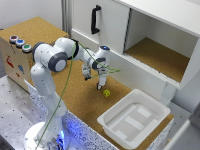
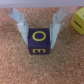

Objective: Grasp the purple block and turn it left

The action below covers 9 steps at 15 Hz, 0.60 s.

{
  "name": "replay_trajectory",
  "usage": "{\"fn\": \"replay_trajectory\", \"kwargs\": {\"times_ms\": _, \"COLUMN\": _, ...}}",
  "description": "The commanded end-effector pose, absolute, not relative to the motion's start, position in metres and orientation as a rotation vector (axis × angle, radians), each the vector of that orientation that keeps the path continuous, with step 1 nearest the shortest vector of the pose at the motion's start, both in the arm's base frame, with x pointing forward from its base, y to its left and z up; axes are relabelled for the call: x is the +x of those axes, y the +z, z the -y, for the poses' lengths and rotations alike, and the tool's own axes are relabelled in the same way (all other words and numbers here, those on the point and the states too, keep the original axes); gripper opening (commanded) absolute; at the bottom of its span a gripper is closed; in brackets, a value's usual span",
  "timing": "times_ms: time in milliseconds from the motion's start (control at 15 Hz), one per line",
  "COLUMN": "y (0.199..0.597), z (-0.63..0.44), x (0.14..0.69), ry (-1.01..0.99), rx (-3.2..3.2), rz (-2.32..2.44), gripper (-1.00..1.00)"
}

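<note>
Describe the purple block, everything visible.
The purple block is a small dark purple cube with yellow letters: an O on the upper face, an E on the front face. It sits flat on the cork surface, between the gripper jaws, which flank its sides; contact is unclear. A yellow-green block lies apart nearby.

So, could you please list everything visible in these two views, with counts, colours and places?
purple block: one, dark purple with yellow letters, on the cork surface between the pincer fingers
yellow-green piece: one, on the cork near the block
tray: one, white, at the exterior view's right
cabinet: one, white, black handle, behind, one compartment open
box with buttons: one, cork-topped, at the exterior view's left
cork surface: one, brown
pincer: one, fingers around the block; grip contact unclear
</note>
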<state>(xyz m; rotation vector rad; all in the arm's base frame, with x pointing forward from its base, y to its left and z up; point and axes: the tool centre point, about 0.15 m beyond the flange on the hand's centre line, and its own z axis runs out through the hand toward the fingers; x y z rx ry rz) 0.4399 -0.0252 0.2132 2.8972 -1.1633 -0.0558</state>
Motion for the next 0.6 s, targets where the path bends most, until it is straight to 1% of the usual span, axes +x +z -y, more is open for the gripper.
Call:
{"fn": "replay_trajectory", "kwargs": {"times_ms": 0, "y": 0.235, "z": 0.023, "x": 0.449, "ry": -0.087, "rx": 2.858, "rz": 1.195, "gripper": -1.0}}
{"fn": "replay_trajectory", "kwargs": {"times_ms": 133, "y": 0.254, "z": 0.025, "x": 0.453, "ry": -0.122, "rx": 2.918, "rz": 1.263, "gripper": -1.0}}
{"fn": "replay_trajectory", "kwargs": {"times_ms": 267, "y": 0.28, "z": 0.021, "x": 0.457, "ry": -0.089, "rx": 2.932, "rz": 1.206, "gripper": -1.0}}
{"fn": "replay_trajectory", "kwargs": {"times_ms": 400, "y": 0.302, "z": 0.011, "x": 0.456, "ry": -0.078, "rx": 2.932, "rz": 1.061, "gripper": -1.0}}
{"fn": "replay_trajectory", "kwargs": {"times_ms": 533, "y": 0.309, "z": 0.004, "x": 0.448, "ry": -0.124, "rx": 2.911, "rz": 0.893, "gripper": -1.0}}
